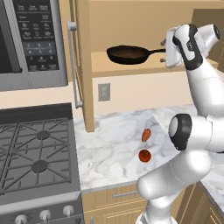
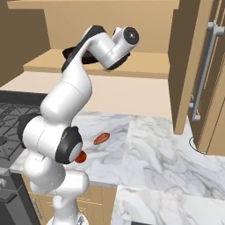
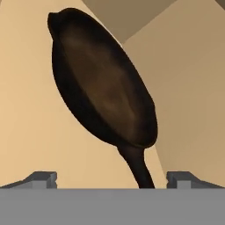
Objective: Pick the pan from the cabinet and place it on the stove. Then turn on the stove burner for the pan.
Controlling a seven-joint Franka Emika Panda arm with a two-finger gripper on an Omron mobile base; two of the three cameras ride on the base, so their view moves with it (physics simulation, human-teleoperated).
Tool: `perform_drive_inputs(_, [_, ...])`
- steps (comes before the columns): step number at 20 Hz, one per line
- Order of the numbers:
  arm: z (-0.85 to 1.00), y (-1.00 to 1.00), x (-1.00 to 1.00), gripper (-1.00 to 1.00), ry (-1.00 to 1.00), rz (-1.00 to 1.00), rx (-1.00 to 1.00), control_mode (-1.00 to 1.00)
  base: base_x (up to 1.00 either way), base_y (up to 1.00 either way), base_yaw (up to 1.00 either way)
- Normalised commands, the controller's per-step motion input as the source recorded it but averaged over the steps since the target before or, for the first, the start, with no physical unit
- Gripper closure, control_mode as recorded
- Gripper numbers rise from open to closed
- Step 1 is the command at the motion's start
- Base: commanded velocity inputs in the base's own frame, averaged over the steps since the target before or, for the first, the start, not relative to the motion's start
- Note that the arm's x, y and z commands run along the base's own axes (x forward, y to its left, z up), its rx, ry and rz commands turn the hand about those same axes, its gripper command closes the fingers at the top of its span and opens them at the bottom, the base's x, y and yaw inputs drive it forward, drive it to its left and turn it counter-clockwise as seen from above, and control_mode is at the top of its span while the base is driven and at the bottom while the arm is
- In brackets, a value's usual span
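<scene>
jaws wide apart, nothing between them yet; gripper (image 3: 112,182) lined up on the handle of the pan (image 3: 103,83), tips either side of it. pan sits flat on the open cabinet (image 1: 131,65) shelf, handle toward the arm. step: pick-up approach. next: ease forward, close on handle, lift clear, carry left to stove (image 1: 37,153).

From your right base camera, the arm (image 2: 70,101) rose from the lower left and reached up into the open cabinet (image 2: 145,61), its wrist lying over the shelf. The pan (image 2: 72,54) showed as a dark sliver behind the forearm. Two reddish items (image 2: 101,139) lay on the marble counter (image 2: 167,154); the stove (image 2: 11,121) sat at left.
</scene>
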Motion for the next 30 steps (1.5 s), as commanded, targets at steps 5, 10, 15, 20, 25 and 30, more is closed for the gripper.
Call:
perform_drive_inputs(5, [0.0, 0.21, 0.62, -1.0, 0.0, 0.0, 0.01, -1.0, 0.0, 0.0, 0.0])
perform_drive_inputs(10, [-0.03, 0.23, 0.56, -1.0, 0.01, 0.0, 0.0, -1.0, 0.0, 0.0, 0.0])
perform_drive_inputs(15, [-0.1, 0.11, 0.39, -1.0, 0.05, 0.01, 0.0, -1.0, 0.0, 0.0, 0.0])
perform_drive_inputs(20, [-0.02, -0.03, 0.07, -1.0, 0.03, 0.03, 0.0, -1.0, 0.0, 0.0, 0.0])
perform_drive_inputs(25, [-0.02, -0.1, 0.0, -1.0, 0.0, 0.01, 0.0, -1.0, 0.0, 0.0, 0.0])
perform_drive_inputs(30, [0.0, -0.19, 0.0, -1.0, 0.0, 0.01, 0.0, -1.0, 0.0, 0.0, 0.0])
